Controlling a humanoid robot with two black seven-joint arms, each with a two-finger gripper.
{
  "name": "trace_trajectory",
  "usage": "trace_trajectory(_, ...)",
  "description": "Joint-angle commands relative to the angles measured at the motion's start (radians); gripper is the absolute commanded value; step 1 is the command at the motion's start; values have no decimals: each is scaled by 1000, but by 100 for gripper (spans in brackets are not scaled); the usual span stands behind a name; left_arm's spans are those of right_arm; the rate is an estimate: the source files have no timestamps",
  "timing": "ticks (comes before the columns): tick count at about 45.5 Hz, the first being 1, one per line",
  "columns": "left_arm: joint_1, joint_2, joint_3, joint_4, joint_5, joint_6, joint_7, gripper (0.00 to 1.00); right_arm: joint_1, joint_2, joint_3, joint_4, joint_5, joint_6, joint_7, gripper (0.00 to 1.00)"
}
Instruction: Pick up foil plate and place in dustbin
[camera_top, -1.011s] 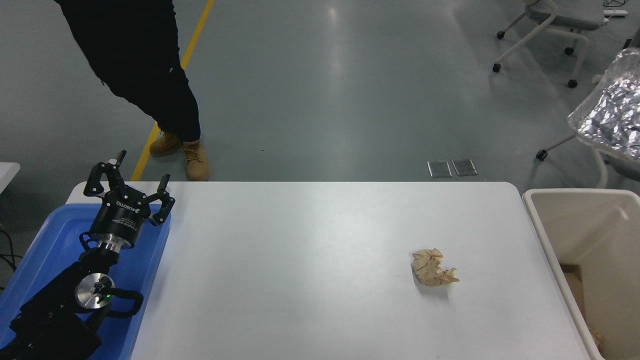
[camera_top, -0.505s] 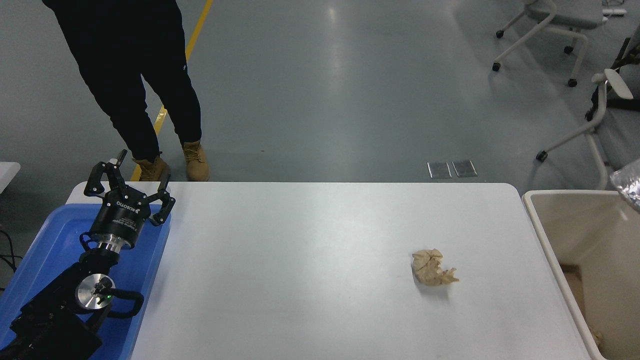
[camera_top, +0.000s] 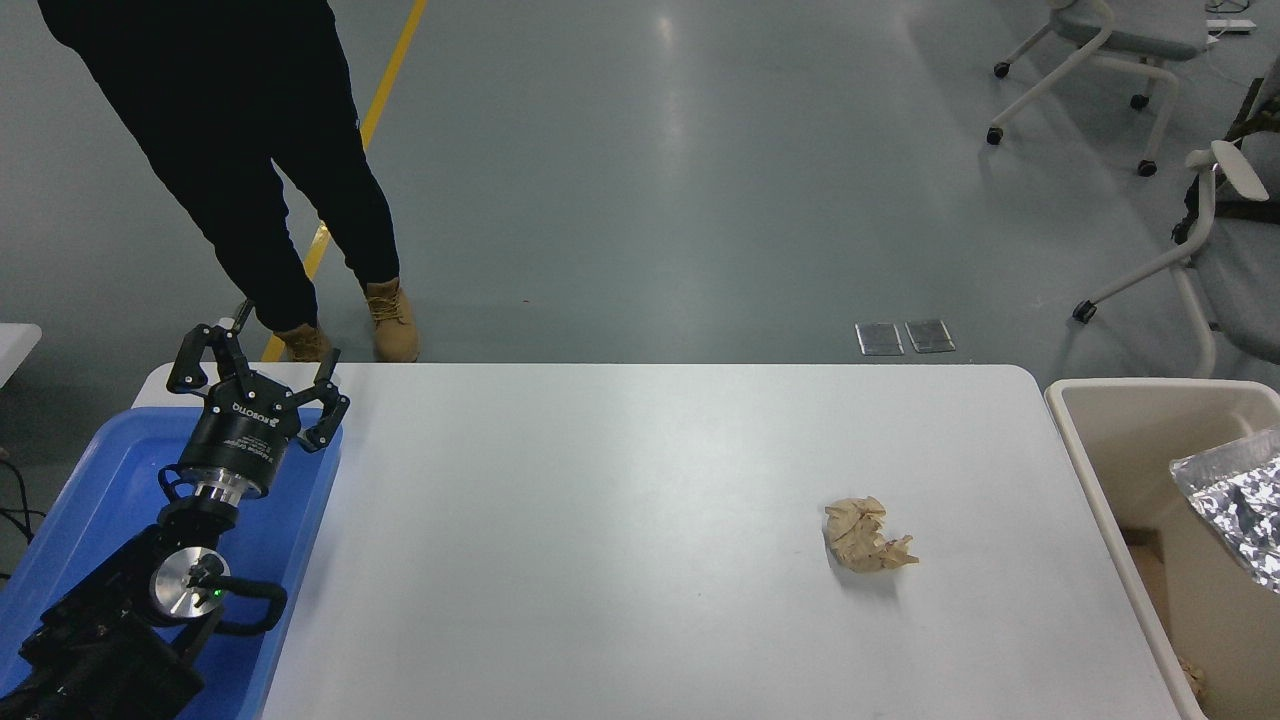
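Down into the big cream plastic bin (camera_top: 1110, 440) the right gripper was lowering the shiny crinkled foil plate (camera_top: 1235, 505), far from the left black pincer (camera_top: 262, 375), spread wide over the blue tray's (camera_top: 90, 470) far edge.

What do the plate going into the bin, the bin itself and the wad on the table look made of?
Foil plate: thin aluminium foil, judging by its shiny, crinkled silver surface. Dustbin: likely plastic, smooth matte cream with a rounded rim. Wad: apparently crumpled tan paper, dull and creased.
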Motion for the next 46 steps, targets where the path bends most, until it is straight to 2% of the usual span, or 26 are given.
trace_trajectory(1,0,1,0,0,1,0,1,98,-20,22,14,-2,1,-14,-2,0)
trace_trajectory(7,0,-1,0,0,-1,0,1,98,-22,22,11,1,1,-14,-1,0)
trace_trajectory(9,0,-1,0,0,1,1,1,99,-25,22,10,1,2,-14,-1,36)
trace_trajectory(10,0,1,0,0,-1,0,1,98,-26,24,10,3,2,-14,-1,50)
trace_trajectory(12,0,-1,0,0,1,1,1,98,-28,25,4,6,1,-15,-1,68)
trace_trajectory(14,0,1,0,0,-1,0,1,98,-29,33,1,7,1,-17,1,96)
trace_trajectory(15,0,1,0,0,-1,0,1,98,-28,36,1,7,1,-18,1,100)
trace_trajectory(25,0,-1,0,0,-1,0,1,98,39,30,-45,30,1,-4,1,100)
trace_trajectory(34,0,1,1,0,-1,0,1,98,288,-28,-369,151,-1,0,2,100)
trace_trajectory(41,0,-1,0,0,-1,0,1,98,542,-24,-668,331,-4,5,2,100)
trace_trajectory(46,0,-1,0,0,-1,0,1,98,711,-7,-780,440,-5,20,4,100)
